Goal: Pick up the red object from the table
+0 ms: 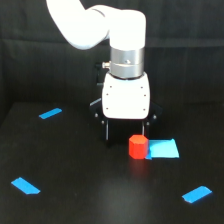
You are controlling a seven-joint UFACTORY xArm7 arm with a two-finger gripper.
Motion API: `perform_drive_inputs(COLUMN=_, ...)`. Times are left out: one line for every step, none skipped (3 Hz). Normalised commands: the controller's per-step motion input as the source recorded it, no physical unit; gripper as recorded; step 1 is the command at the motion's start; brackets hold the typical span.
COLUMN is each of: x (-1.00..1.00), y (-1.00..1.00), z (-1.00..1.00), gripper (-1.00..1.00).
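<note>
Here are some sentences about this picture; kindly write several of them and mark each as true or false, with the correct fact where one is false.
1. The red block rests on the black table. True.
2. The gripper holds the red block in the air. False: the block sits on the table, in front of the right finger as the exterior view shows it; a grip cannot be confirmed.
3. A blue rectangular patch lies on the exterior view's right of the block, touching it or nearly so. True.
4. The block lies on its side. False: it stands upright, flat face up.
5. Three blue tape strips lie apart from the block. True.
</note>
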Motion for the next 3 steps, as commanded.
perform_drive_inputs(x=0.04, y=-0.62, z=-0.25, gripper=0.68)
perform_drive_inputs(x=0.05, y=-0.41, z=-0.22, gripper=0.15)
perform_drive_inputs(x=-0.01, y=-0.35, z=-0.19, gripper=-0.45)
